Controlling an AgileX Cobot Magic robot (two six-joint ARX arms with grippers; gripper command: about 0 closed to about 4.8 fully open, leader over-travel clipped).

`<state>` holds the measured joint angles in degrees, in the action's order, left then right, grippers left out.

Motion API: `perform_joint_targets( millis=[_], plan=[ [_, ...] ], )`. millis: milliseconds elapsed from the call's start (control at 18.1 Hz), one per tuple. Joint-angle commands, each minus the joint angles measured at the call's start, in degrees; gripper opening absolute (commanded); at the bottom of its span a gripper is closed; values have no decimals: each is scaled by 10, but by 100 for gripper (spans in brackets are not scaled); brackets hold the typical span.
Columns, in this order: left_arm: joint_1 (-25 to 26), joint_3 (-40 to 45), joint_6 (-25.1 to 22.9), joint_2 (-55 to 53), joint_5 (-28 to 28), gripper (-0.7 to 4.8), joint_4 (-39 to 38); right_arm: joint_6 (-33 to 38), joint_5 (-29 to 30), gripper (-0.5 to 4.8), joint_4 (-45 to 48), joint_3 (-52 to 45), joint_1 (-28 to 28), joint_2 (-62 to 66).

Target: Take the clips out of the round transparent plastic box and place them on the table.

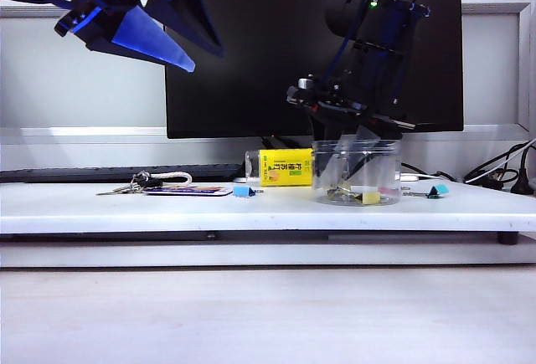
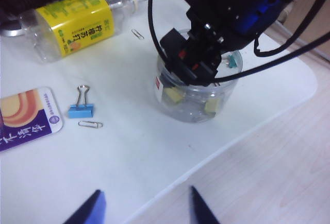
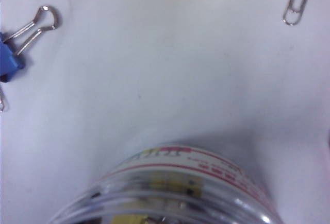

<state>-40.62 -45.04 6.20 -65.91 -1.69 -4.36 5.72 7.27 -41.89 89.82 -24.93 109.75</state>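
Note:
The round transparent plastic box (image 1: 356, 182) stands on the table (image 1: 251, 213), right of centre. Small pale-yellow clips (image 1: 371, 198) lie on its bottom, and they show through the wall (image 2: 174, 95) in the left wrist view. My right gripper (image 1: 352, 167) reaches down into the box. Its fingers show as two dim bands standing apart, open, with nothing between them. In the right wrist view the box rim (image 3: 170, 190) and a yellow clip (image 3: 133, 219) show, and the fingers are hidden. My left gripper (image 1: 159, 42) hangs high at the left, open and empty (image 2: 147, 206).
A blue clip (image 1: 243, 190) and a paper clip (image 2: 90, 124) lie left of the box, and a teal clip (image 1: 435, 190) lies to its right. A yellow-labelled bottle (image 1: 285, 167) lies behind. Keys (image 1: 134, 185) and a card (image 1: 188, 189) rest further left. A monitor stands at the back.

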Motion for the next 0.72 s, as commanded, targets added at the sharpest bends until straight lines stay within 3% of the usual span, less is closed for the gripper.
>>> perform_joint_targets(
  millis=[55,441,717],
  plan=[
    [0,-3,-2,1,-5,218,11,-3,3,212,-23,16,1,3],
    [0,-3,-2,1,-33,218,14,-28,-44,206,-85,45,1,3],
    [0,-3,1,1,-37,217,14,-28,-47,166,-86,45,4,3]
  ],
)
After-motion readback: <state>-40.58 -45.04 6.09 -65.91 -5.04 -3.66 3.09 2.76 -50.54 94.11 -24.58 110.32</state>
